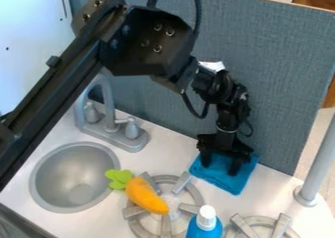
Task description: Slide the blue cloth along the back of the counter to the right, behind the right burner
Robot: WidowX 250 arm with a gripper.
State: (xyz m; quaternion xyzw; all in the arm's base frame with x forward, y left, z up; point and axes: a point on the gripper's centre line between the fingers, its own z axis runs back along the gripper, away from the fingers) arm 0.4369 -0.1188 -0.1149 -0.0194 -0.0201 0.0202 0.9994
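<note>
The gripper (220, 163) hangs pointing down at the right of centre, directly over a folded blue cloth (229, 181) that lies on the counter by the grey divider. Its two fingers stand apart, open, with their tips at the cloth; whether they touch it I cannot tell. Left of the cloth, an orange toy carrot (145, 195) with green leaves lies partly on a burner (136, 226). A blue bottle with a white cap (206, 217) stands at the bottom edge, below the cloth.
A grey sink basin (46, 171) is at the left, with a grey faucet (111, 129) behind it. The grey divider (281, 85) runs along the back. A second burner (262, 221) is at the bottom right, near a grey post (317, 168).
</note>
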